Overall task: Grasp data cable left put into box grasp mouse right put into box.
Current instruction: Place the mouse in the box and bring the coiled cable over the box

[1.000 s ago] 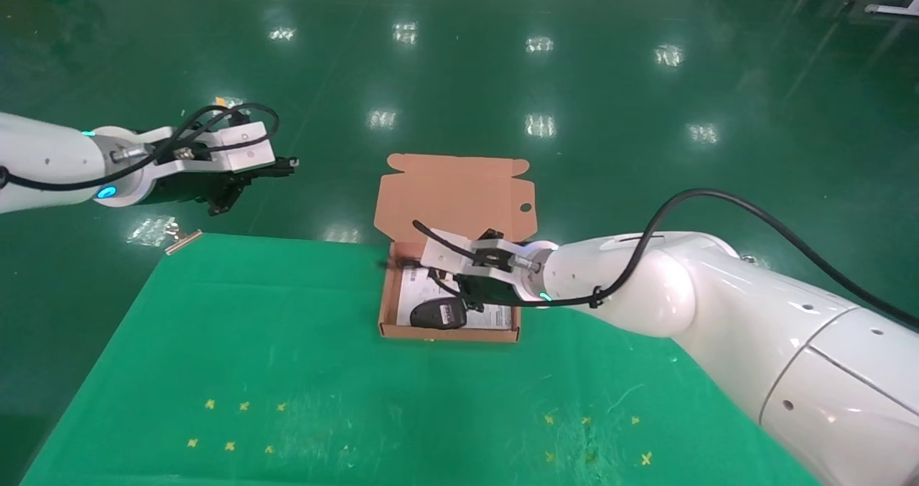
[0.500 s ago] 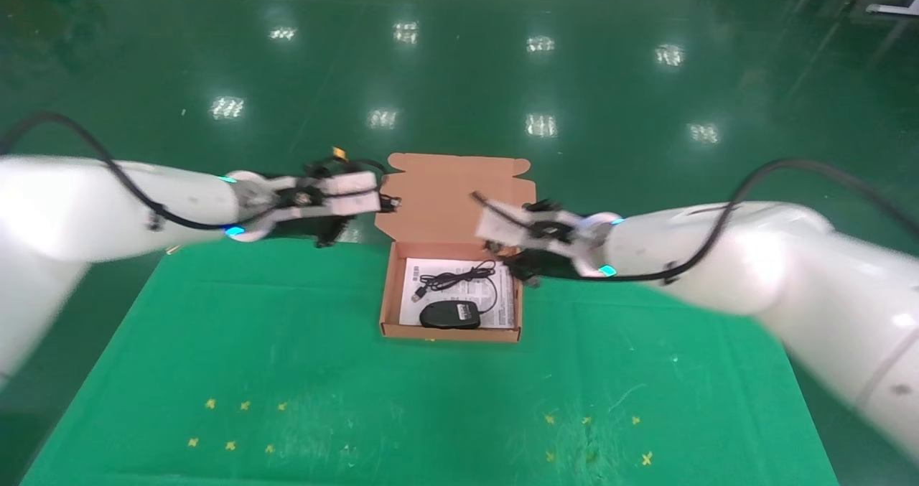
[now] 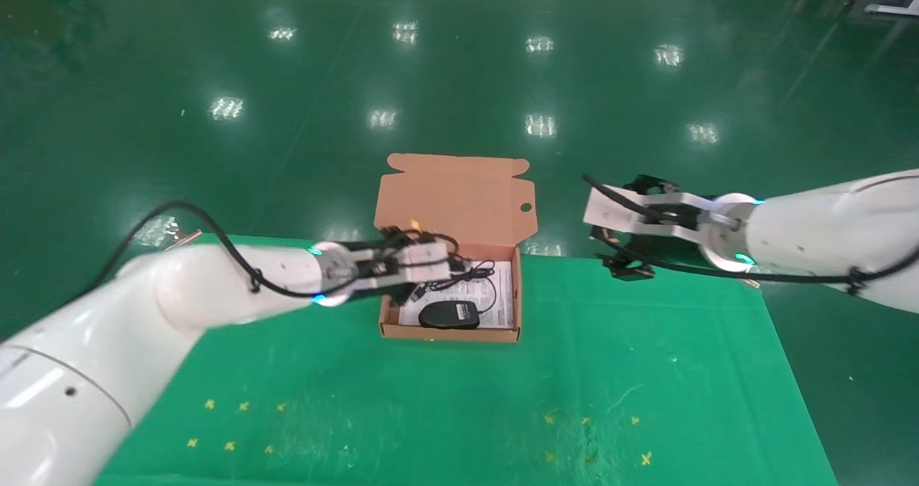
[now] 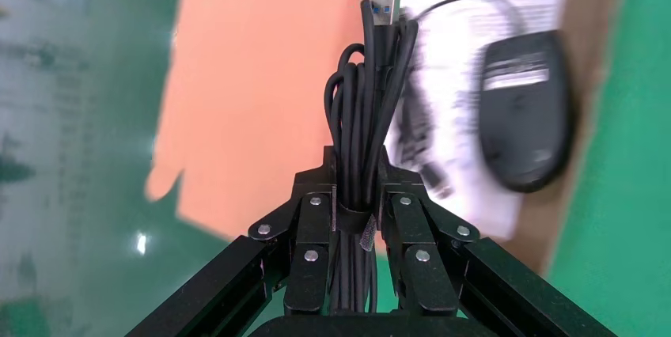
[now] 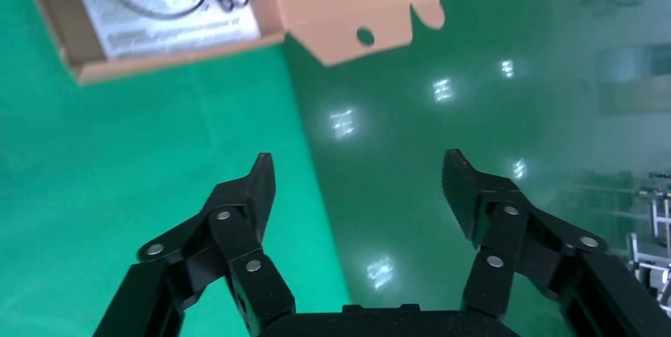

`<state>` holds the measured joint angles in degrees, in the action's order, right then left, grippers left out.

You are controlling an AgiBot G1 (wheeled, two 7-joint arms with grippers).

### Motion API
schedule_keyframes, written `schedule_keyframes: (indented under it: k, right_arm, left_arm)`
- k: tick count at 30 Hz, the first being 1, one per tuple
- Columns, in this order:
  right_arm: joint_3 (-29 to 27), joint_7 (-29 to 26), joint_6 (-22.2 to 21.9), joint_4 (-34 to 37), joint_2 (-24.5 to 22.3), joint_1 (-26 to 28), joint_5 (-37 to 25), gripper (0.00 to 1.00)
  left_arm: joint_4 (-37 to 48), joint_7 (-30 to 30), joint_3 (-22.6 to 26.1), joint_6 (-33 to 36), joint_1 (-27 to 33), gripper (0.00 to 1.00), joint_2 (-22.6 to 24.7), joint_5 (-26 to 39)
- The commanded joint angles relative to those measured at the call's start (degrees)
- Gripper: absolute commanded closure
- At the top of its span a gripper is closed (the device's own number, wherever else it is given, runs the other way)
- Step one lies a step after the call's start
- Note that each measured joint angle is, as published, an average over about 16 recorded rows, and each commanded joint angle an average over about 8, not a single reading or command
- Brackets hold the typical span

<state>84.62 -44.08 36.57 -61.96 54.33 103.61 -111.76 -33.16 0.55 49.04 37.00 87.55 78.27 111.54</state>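
The box [image 3: 388, 312] lies open at the table's far middle, its flap [image 3: 459, 195] standing back. The black mouse [image 3: 449, 315] rests inside on the white leaflet [image 3: 502, 306], its cord looped behind it. My left gripper [image 3: 449, 265] is over the box's left part, shut on the data cable [image 4: 368, 115], a strapped black bundle whose USB plug points past the fingertips. The left wrist view also shows the mouse [image 4: 526, 111] and the flap [image 4: 253, 100]. My right gripper [image 3: 621, 260] hangs open and empty right of the box. Its wrist view [image 5: 360, 171] shows the box [image 5: 158, 56].
The green table cover [image 3: 445, 400] ends just behind the box and under the right gripper; glossy green floor [image 3: 459, 77] lies beyond. Small yellow marks [image 3: 244, 405] dot the cover at the near left and near right.
My left arm swung in from the far left to over the box with the cable. My right gripper left the mouse in the box and drew back to the right.
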Motion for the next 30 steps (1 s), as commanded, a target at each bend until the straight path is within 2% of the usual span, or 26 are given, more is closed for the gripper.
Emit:
schedule_keyframes:
  k: [1,7,8,15,16,24,30]
  right_arm:
    - [0.25,-2.55,1.17,-3.49,-2.53,0.59,-2.08,0.0]
    - [0.38,-9.91,4.9,-11.5,-6.75,1.18,-8.14,0.0]
    - [0.35,-10.86,5.34,-12.46,-7.2,1.2,-8.89,0.0]
    - [0.3,-13.61,6.6,-15.62,-8.83,1.34,-11.73,0.0]
    - [0.3,-13.65,6.65,-15.73,-8.89,1.36,-11.85,0.0]
    - [0.25,-13.51,6.52,-15.16,-8.55,1.26,-11.52,0.0]
    - [0.29,-12.95,6.26,-14.3,-8.18,1.28,-11.01,0.0]
  left_arm:
    - [0.32,-2.19,1.3,-1.12,-0.96,1.0,0.37,-2.88]
    - [-1.34,-3.2,8.08,-3.42,-2.2,1.0,0.49,-9.57]
    - [-1.42,-2.99,9.05,-3.73,-2.22,0.9,0.49,-10.45]
    - [-1.53,-1.28,12.56,-4.68,-2.22,0.02,0.63,-14.6]
    - [-1.55,-1.2,12.67,-4.71,-2.23,0.0,0.65,-14.83]
    - [-1.87,-1.49,12.41,-4.5,-2.18,0.0,0.15,-14.35]
    - [-3.9,-0.48,12.82,-3.4,-1.23,0.0,-2.33,-13.67]
